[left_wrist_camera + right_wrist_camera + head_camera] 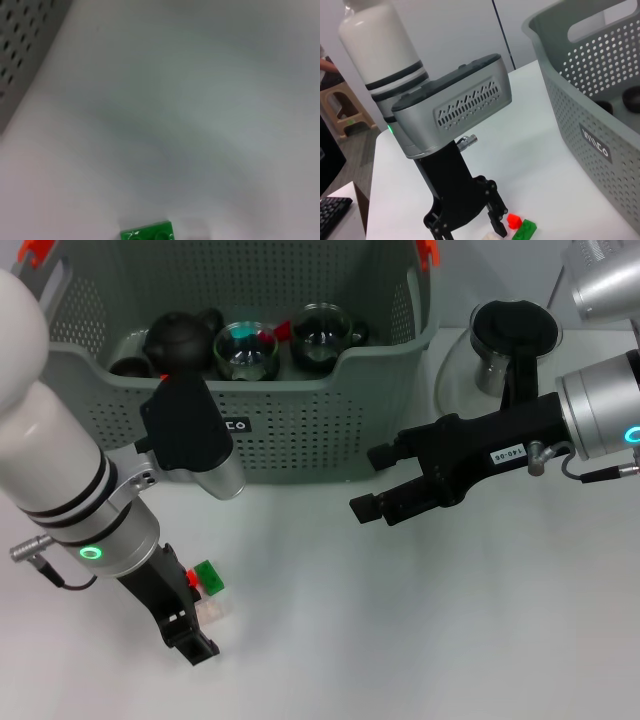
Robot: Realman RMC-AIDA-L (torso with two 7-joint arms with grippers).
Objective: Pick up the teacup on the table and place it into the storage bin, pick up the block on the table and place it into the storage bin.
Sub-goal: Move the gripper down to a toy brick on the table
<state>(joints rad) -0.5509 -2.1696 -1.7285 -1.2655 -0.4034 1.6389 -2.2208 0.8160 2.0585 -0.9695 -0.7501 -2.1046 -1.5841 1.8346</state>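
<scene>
The storage bin [300, 430] stands at the back of the white table, and its perforated wall also shows in the right wrist view [600, 125]. Two glass teacups [247, 350] stand inside it beside a black teapot [180, 338]. A green block [208, 575] lies on the table at front left with a small red piece [191, 580] and a clear piece [213, 608]. My left gripper [190, 625] is open and low, right beside these blocks. It also shows in the right wrist view [467, 227]. My right gripper [375, 483] is open and empty, hovering before the bin.
A glass pitcher with a black lid [510, 335] stands on the table to the right of the bin. The bin's corner [20, 35] and the green block [147, 234] show in the left wrist view.
</scene>
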